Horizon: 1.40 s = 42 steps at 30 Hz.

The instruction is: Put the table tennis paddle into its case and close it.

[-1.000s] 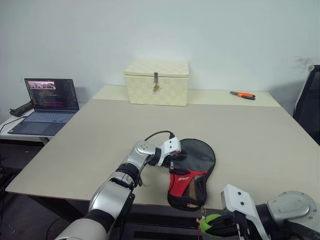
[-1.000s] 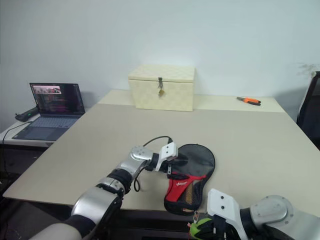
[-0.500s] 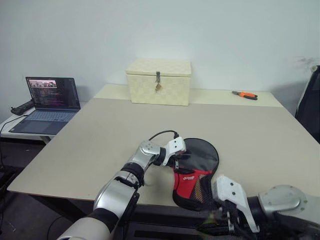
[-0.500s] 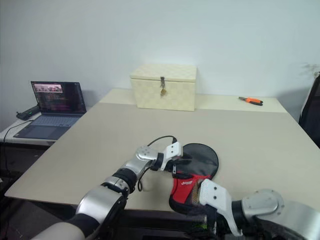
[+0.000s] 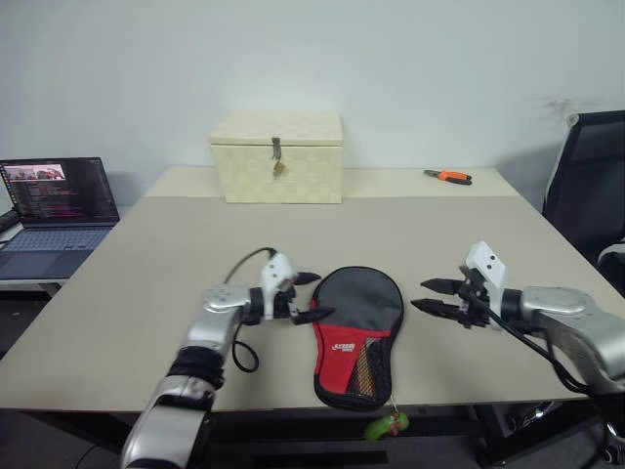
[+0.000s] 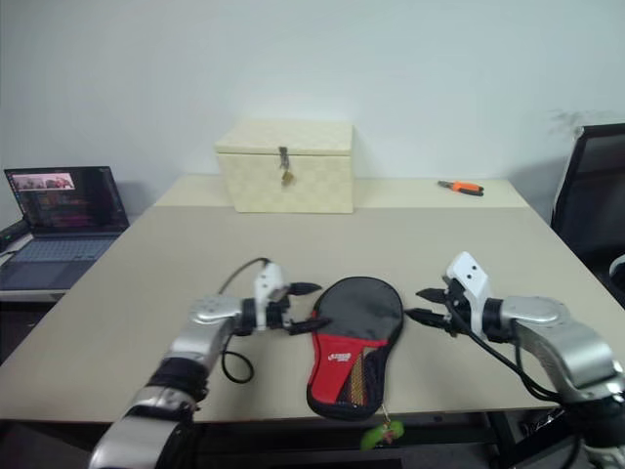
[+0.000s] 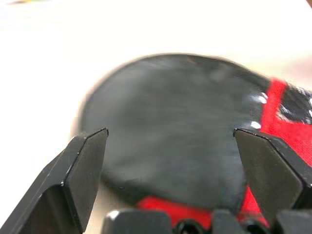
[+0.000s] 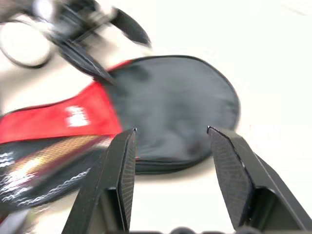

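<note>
Left gripper [image 5: 314,296] hangs just left of the case [image 5: 357,332], fingers spread wide, holding nothing, tips pointing right at the case's dark round part. Right gripper [image 5: 429,295] sits to the right of the case, apart from it, fingers parted with a clear gap, empty, pointing left toward the case. Both are above the table [image 5: 176,274], not touching the case.

Case lies flat near the table's near edge, about centre, between the two grippers. Its round dark grey end points far, the red part with white logo and mesh pocket points near. Looks shut along the rim; paddle not visible as a separate thing, can't tell if it's inside. Small green thing [image 5: 386,425] dangles below the case's near end, past the table edge.

Left wrist view: case's dark face [image 7: 170,141] right ahead between the wide fingers. Right wrist view: same case [image 8: 165,107], with the left gripper beyond it.

Further out: cream latched box [image 5: 276,156] at the far side, orange-handled tool [image 5: 448,177] far right, open laptop [image 5: 54,200] on a side table at left, black chair [image 5: 586,186] at right.
</note>
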Each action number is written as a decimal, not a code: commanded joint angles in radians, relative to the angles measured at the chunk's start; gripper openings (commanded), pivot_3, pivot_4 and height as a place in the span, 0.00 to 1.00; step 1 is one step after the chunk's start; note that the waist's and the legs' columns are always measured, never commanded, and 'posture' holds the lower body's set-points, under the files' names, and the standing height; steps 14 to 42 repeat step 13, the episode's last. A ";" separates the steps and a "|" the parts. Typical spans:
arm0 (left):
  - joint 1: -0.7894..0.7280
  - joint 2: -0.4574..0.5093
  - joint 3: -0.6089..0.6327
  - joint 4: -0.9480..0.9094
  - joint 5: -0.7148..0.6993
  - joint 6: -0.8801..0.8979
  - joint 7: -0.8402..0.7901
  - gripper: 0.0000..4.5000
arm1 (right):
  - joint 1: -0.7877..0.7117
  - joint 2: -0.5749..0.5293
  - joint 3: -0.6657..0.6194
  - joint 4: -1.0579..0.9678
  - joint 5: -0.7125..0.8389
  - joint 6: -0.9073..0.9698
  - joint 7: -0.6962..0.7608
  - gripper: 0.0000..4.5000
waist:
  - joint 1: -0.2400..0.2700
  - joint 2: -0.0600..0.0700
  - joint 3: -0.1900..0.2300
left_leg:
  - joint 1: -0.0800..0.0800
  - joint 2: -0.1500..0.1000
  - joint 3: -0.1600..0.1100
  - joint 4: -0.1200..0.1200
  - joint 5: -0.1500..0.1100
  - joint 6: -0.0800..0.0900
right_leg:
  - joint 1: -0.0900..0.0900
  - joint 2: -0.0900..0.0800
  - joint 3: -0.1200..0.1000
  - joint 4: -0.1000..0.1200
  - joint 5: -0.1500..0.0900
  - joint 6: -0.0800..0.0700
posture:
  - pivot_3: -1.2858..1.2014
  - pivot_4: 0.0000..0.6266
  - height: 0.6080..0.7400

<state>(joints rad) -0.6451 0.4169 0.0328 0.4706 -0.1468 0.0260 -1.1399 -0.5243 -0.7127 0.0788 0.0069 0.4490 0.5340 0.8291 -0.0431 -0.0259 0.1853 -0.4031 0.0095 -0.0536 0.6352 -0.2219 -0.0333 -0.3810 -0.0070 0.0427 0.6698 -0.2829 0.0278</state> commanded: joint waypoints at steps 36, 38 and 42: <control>0.358 0.152 0.161 -0.537 -0.163 0.310 0.244 1.00 | -0.209 0.011 -0.063 0.443 -0.182 -0.302 0.116 0.54 | 0.014 0.003 0.004 | 0.001 0.000 0.002 -0.001 0.000 0.000 | -0.005 0.000 0.001 0.010 -0.004 -0.006 | 0.52 0.24 1.00; 0.358 0.152 0.161 -0.537 -0.163 0.310 0.244 1.00 | -0.209 0.011 -0.063 0.443 -0.182 -0.302 0.116 0.54 | 0.014 0.003 0.004 | 0.001 0.000 0.002 -0.001 0.000 0.000 | -0.005 0.000 0.001 0.010 -0.004 -0.006 | 0.52 0.24 1.00; 0.358 0.152 0.161 -0.537 -0.163 0.310 0.244 1.00 | -0.209 0.011 -0.063 0.443 -0.182 -0.302 0.116 0.54 | 0.014 0.003 0.004 | 0.001 0.000 0.002 -0.001 0.000 0.000 | -0.005 0.000 0.001 0.010 -0.004 -0.006 | 0.52 0.24 1.00</control>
